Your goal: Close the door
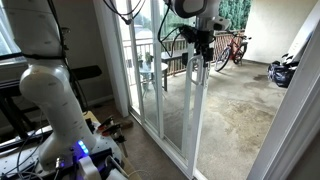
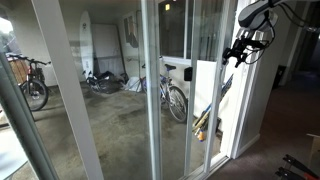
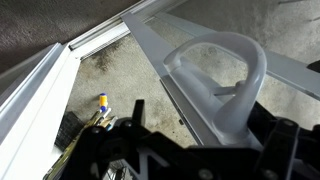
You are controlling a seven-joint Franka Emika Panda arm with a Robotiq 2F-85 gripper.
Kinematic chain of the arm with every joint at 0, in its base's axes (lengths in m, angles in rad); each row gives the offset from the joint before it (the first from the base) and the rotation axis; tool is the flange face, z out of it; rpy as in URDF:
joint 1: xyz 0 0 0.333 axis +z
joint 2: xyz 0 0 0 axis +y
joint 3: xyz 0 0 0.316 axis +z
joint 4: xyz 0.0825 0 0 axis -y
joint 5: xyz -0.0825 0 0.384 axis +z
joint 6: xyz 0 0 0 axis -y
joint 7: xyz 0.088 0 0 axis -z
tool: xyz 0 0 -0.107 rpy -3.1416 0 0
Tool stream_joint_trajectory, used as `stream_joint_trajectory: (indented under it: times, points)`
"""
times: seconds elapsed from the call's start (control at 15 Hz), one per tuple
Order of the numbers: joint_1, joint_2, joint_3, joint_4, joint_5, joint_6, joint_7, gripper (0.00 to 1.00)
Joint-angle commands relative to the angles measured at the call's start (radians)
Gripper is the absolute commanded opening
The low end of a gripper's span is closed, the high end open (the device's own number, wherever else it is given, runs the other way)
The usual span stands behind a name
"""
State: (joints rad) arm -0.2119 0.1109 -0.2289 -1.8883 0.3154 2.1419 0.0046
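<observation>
The door is a tall glass pane in a narrow white frame, and it stands partly open. The concrete patio shows through the gap to its right. My gripper is high up at the door's leading edge, and it also shows in an exterior view. In the wrist view the door's white looped handle sits on the frame. It lies between my black fingers, close to the right finger. The fingers are spread wide and open, and I cannot tell whether they touch the handle.
A wide white jamb bounds the far side of the gap. Bikes and a dark bag are on the patio. My base and its cables stand inside by the door. Small clutter lies on the floor near the track.
</observation>
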Motion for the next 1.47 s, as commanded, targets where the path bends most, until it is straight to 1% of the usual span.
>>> stream_joint_trajectory:
  times: [0.0, 0.13, 0.4, 0.6, 0.93, 1.07, 1.4]
  points:
    - [-0.027, -0.008, 0.003, -0.02, 0.07, 0.047, -0.027, 1.0]
    - [-0.037, -0.004, -0.003, -0.023, 0.088, 0.052, -0.034, 1.0]
    - [-0.048, 0.006, -0.012, -0.021, 0.089, 0.047, -0.043, 1.0]
    - [-0.058, 0.025, -0.027, -0.01, 0.041, 0.045, -0.036, 1.0]
    - [-0.082, 0.044, -0.051, 0.015, 0.022, 0.012, -0.046, 1.0]
    - [-0.085, 0.048, -0.062, 0.018, -0.02, 0.009, -0.033, 1.0]
    - [-0.103, 0.051, -0.081, 0.027, -0.024, 0.005, -0.035, 1.0]
